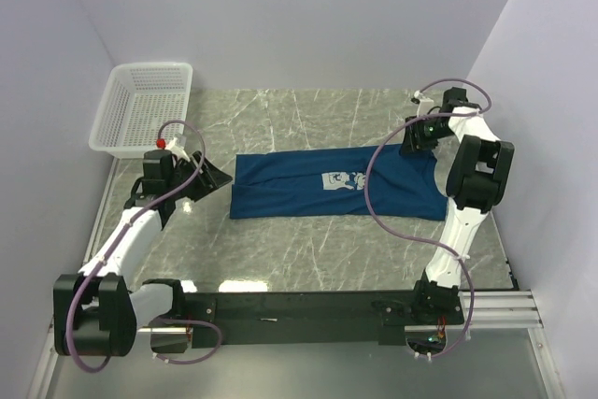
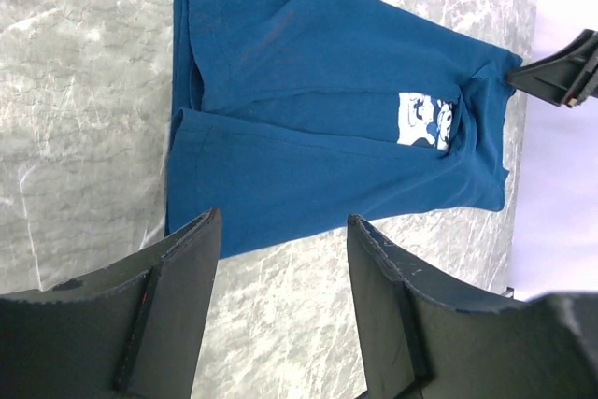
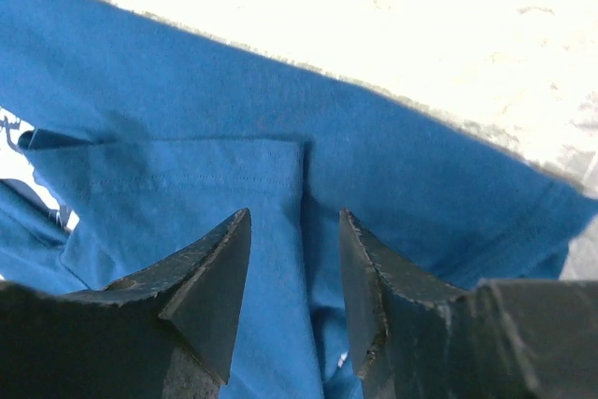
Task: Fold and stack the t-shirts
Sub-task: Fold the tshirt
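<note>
Left gripper (image 2: 280, 231) jaws apart, empty, beside t-shirt (image 1: 299, 195) lying flat mid-table (image 1: 308, 254). Right gripper (image 3: 294, 221) spread, nothing held, over its far-right corner. Basket (image 1: 114, 100) far-left, well apart.

Dark blue t-shirt (image 1: 280, 192), folded lengthwise into a strip, pale cartoon print (image 1: 342, 180) showing, flat on table (image 1: 280, 259)

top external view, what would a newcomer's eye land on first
The dark blue t-shirt, folded into a long band, lies across the middle of the marble table. The left gripper sits open just off its left end, the right gripper open over its right end. A white mesh basket stands at the far left corner.
</note>
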Action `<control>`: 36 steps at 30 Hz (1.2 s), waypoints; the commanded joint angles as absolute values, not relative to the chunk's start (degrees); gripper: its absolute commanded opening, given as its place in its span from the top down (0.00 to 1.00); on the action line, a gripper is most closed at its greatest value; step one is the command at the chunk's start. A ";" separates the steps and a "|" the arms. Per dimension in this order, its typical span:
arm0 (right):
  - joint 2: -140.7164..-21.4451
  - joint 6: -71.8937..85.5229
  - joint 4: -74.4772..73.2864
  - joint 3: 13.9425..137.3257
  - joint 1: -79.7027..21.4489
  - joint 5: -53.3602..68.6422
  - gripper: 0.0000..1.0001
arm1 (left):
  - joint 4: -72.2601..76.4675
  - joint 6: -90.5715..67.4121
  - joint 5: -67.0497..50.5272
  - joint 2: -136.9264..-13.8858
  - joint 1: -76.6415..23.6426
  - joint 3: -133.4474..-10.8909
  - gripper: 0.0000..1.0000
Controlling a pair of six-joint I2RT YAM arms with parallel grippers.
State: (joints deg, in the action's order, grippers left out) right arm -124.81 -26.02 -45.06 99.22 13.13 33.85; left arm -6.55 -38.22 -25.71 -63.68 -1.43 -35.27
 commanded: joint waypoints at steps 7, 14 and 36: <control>-126.74 -25.75 -46.49 101.34 12.30 33.22 0.54 | -8.96 -36.65 -25.75 -59.15 -0.70 -33.93 0.38; -126.30 -26.45 -46.93 100.73 12.31 34.01 0.68 | -9.58 -36.56 -25.66 -58.18 -0.53 -33.14 0.38; -119.45 -23.21 -41.31 97.83 15.47 32.87 1.00 | -10.02 -36.39 -25.93 -57.66 -0.18 -32.96 0.38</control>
State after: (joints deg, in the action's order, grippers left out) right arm -123.46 -24.43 -43.94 98.85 14.96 33.41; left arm -10.85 -37.87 -25.65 -58.94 -0.45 -33.01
